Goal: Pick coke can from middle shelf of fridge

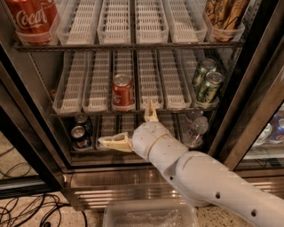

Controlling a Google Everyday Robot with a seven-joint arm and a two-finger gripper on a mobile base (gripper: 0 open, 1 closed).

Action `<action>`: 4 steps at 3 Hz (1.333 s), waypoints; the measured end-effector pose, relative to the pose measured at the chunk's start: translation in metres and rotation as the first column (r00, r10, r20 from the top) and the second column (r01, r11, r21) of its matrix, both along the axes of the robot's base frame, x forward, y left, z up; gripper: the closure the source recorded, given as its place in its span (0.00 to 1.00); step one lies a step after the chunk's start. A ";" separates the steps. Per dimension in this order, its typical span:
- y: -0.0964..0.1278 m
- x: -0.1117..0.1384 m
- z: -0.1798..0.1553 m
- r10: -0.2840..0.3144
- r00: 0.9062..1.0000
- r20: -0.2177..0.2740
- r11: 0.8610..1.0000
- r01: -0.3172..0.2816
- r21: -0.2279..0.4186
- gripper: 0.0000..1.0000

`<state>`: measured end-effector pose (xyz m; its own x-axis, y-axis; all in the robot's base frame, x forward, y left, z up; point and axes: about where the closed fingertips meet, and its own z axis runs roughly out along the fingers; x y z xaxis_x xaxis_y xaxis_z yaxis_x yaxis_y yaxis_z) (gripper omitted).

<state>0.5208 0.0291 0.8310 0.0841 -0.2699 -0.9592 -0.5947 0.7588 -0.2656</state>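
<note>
The coke can (122, 91), small and red with a silver top, stands upright at the front of a white lane tray on the middle shelf (133, 110) of the fridge (248, 88). My gripper (128, 128) is open and empty, just below and in front of that shelf's front edge. One cream finger (113, 142) points left, the other (150, 113) points up to the right of the can. Neither touches the can. My white arm reaches in from the lower right.
A large red Coca-Cola container (32, 18) sits top left, brown cans (224, 13) top right. Two green cans (206, 82) stand at the right of the middle shelf. Dark cans (81, 133) and a clear bottle (195, 131) are on the bottom shelf. A clear plastic bin (151, 215) lies on the floor.
</note>
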 end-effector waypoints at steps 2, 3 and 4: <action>0.005 0.015 0.002 -0.073 0.996 0.048 0.997 0.074 -0.023 0.00; 0.005 0.019 0.002 -0.114 0.991 0.067 0.993 0.115 -0.022 0.00; 0.003 0.025 0.004 -0.168 0.981 0.092 0.985 0.171 -0.019 0.17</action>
